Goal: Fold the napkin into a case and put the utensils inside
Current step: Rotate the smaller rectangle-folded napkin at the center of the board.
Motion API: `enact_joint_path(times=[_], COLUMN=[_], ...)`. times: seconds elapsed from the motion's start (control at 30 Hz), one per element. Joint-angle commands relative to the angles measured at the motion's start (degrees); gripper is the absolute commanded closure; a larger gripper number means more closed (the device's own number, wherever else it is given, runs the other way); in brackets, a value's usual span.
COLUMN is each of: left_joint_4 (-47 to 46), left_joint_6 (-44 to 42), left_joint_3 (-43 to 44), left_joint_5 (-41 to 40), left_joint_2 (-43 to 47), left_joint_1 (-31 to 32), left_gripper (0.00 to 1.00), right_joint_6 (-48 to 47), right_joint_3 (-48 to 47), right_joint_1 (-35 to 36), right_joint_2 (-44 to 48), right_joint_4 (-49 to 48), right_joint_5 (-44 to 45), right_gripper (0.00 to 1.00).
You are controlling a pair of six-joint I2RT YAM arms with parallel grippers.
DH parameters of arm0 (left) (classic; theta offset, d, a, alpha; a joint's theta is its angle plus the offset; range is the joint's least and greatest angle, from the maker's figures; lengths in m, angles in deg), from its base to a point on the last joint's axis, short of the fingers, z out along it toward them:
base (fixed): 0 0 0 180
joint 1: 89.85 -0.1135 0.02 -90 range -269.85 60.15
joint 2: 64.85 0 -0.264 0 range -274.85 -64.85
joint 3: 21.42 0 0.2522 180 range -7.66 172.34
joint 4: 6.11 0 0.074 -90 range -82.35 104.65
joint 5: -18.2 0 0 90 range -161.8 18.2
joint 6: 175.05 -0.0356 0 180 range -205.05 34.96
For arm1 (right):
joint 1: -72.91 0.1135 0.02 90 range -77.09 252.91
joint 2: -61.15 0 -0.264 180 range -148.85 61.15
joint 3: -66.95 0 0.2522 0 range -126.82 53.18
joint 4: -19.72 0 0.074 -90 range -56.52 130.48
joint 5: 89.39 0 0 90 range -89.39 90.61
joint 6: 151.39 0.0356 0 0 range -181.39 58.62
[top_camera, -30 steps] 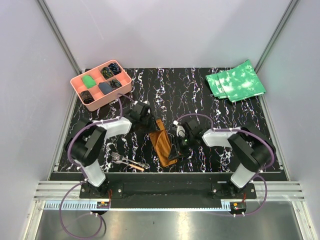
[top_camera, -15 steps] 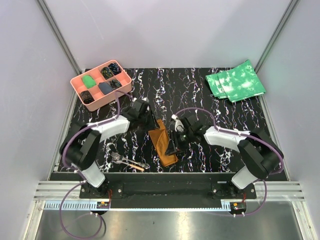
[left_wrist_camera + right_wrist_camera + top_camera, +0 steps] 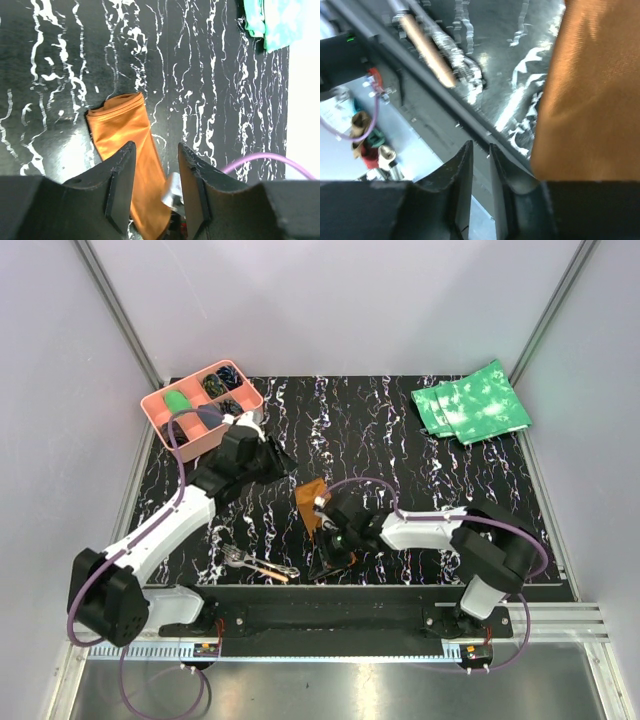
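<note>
Napkin (image 3: 125, 132) folded narrow, ahead of left fingers (image 3: 120, 190) spread empty, beside right fingers (image 3: 460, 180) narrowly parted

This is a robotics lab test cell, not a home or a kitchen. Plain pale walls (image 3: 330, 300) close in the workspace on three sides, held by bare aluminium struts (image 3: 118, 310). Two robot arms, the left arm (image 3: 170, 525) and the right arm (image 3: 430, 530), are bolted to a metal rail (image 3: 330, 650) at the near edge. Loose purple cables (image 3: 150, 690) trail from their bases. A black mat (image 3: 400, 430) with white veining covers the table.
</note>
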Motion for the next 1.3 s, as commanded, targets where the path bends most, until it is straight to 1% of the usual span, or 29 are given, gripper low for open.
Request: enact_joint_path(times=[0.0, 0.07, 0.17, 0.2, 0.27, 0.3, 0.33, 0.37, 0.4, 0.43, 0.47, 0.5, 0.53, 0.57, 0.6, 0.67, 0.7, 0.77, 0.83, 0.87, 0.9, 0.93, 1.0, 1.03, 1.07, 1.1, 1.2, 1.27], left_joint_4=[1.6, 1.9, 2.0, 2.0, 2.1, 2.2, 2.1, 2.1, 1.7, 1.2, 1.2, 0.9, -0.6, -1.6, -2.6, -5.7, -6.6, -8.8, -9.9, -9.9, -9.7, -9.3, -10.1, -10.3, -10.9, -11.1, -10.6, -10.8], left_joint_6=[-1.7, -1.8, -1.8, -1.8, -1.8, -1.8, -1.9, -1.8, -2.2, -2.3, -2.3, -2.3, -2.2, -1.9, -1.0, -0.4, 0.0, 0.2, -0.3, -0.5, -1.1, -1.2, -1.3, -1.1, -0.9, -0.6, -0.8, -0.7], left_joint_3=[-2.5, -3.2, -3.7, -4.0, -4.1, -4.2, -4.1, -4.0, -3.8, -3.6, -3.2, -2.5, -2.3, -2.1, -1.4, -0.4, 0.3, 1.5, 4.2, 6.6, 7.8, 8.7, 9.9, 10.1, 10.1, 10.1, 9.4, 7.3], left_joint_5=[-2.0, -1.6, -0.8, -0.7, -0.3, 0.0, 0.3, 1.0, 1.6, 2.2, 3.4, 4.3, 5.5, 7.7, 8.4, 9.3, 8.8, 8.6, 9.6, 10.2, 10.5, 11.2, 11.9, 12.2, 12.7, 12.7, 12.5, 11.5], left_joint_2=[3.0, 3.3, 4.0, 4.5, 4.9, 5.1, 5.1, 5.0, 4.4, 3.7, 2.9, 0.8, -0.3, -1.8, -5.0, -8.2, -11.0, -15.4, -18.8, -22.1, -23.6, -24.9, -27.8, -28.5, -29.5, -30.0, -30.8, -30.3], left_joint_1=[-0.6, -0.7, -0.7, -0.7, -0.7, -0.7, -0.7, -0.7, -0.7, -0.7, -0.6, -0.7, -0.7, -0.7, -0.7, -0.7, -0.7, -0.8, -0.8, -0.8, -0.9, -1.0, -1.3, -1.4, -1.4, -1.4, -1.4, -1.7], left_gripper=[0.57, 0.57, 0.57, 0.57, 0.57, 0.57, 0.57, 0.56, 0.56, 0.56, 0.56, 0.56, 0.56, 0.57, 0.59, 0.63, 0.69, 0.72, 0.77, 0.79, 0.81, 0.84, 0.85, 0.86, 0.87, 0.88, 0.9, 0.91], right_joint_6=[6.0, 8.2, 9.6, 9.8, 8.2, 5.5, 3.3, 1.1, -4.2, -7.2, -10.1, -15.1, -17.0, -18.5, -20.7, -21.3, -21.5, -21.8, -22.6, -22.8, -22.9, -22.7, -21.6, -21.4, -20.9, -19.6, -17.1, -16.3], right_joint_3=[1.0, 2.3, 3.2, 3.7, 5.7, 6.1, 5.9, 4.2, 2.7, 0.7, -3.5, -5.9, -8.4, -13.7, -15.6, -17.2, -17.1, -17.2, -17.6, -17.7, -17.8, -18.3, -19.0, -19.8, -20.1, -20.2, -20.6, -21.4], right_joint_1=[1.4, 1.4, 0.6, -2.0, -5.7, -11.2, -13.8, -16.8, -19.4, -24.9, -27.2, -29.0, -31.7, -32.2, -32.3, -32.3, -32.3, -32.3, -32.5, -32.6, -32.8, -32.8, -33.3, -33.3, -33.4, -33.4, -33.6, -33.6], right_joint_2=[-1.8, -1.3, 1.0, 2.3, 3.7, 4.4, 4.5, 4.3, 3.2, 2.3, 1.3, -1.3, -2.4, -4.2, -4.4, -3.7, -3.1, -2.0, -1.5, -1.5, -1.6, -1.8, -3.1, -3.7, -5.0, -5.6, -7.8, -9.6], right_joint_4=[-2.6, -1.3, 4.8, 7.0, 7.7, 7.8, 8.2, 8.7, 10.1, 10.8, 10.9, 11.1, 11.7, 15.1, 16.0, 16.1, 15.7, 15.5, 15.2, 14.8, 14.4, 14.0, 12.7, 12.5, 11.4, 10.7, 7.4, 6.0], right_joint_5=[7.7, 13.0, 21.5, 23.7, 24.4, 24.3, 24.6, 25.6, 27.2, 28.9, 29.3, 27.9, 26.1, 24.4, 21.6, 19.4, 18.0, 16.7, 13.6, 12.1, 9.2, 7.8, 3.4, 2.2, 1.0, -1.5, -4.9, -6.2], right_gripper=[0.75, 0.78, 0.78, 0.78, 0.78, 0.77, 0.77, 0.77, 0.76, 0.75, 0.75, 0.73, 0.72, 0.71, 0.69, 0.64, 0.62, 0.62, 0.61, 0.61, 0.61, 0.62, 0.66, 0.69, 0.74, 0.77, 0.83, 0.84])
